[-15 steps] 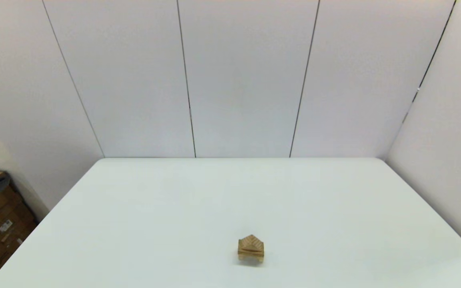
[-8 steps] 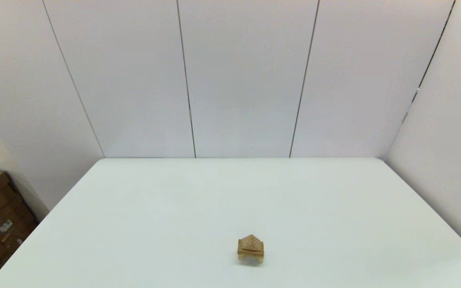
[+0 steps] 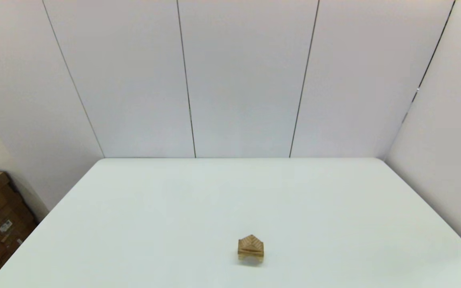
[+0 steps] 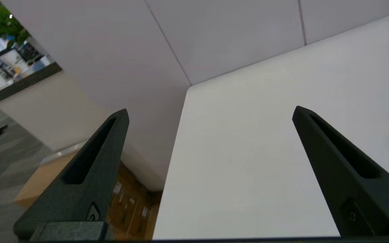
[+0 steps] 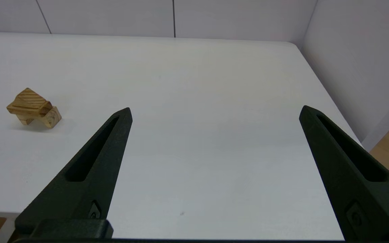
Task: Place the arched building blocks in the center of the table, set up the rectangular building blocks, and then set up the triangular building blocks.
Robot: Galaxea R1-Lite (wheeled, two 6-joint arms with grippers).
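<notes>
While the right arm sits parked and the left arm still moves, both off the table [image 3: 334, 208], the stack stands near its front centre: arch [image 3: 250, 258], slab [image 3: 250, 251], wedge [image 3: 250, 242] on top. Left gripper [image 4: 209, 114] and right gripper [image 5: 214, 113] gape wide, well apart from it.

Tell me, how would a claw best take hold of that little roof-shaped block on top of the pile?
Probably from straight above, pinching the triangular block's two flat end faces rather than its slopes, which could slip. It sits peak-up on the rectangular slab, clear all round on the table. Both the right claw and the left claw are open.
</notes>
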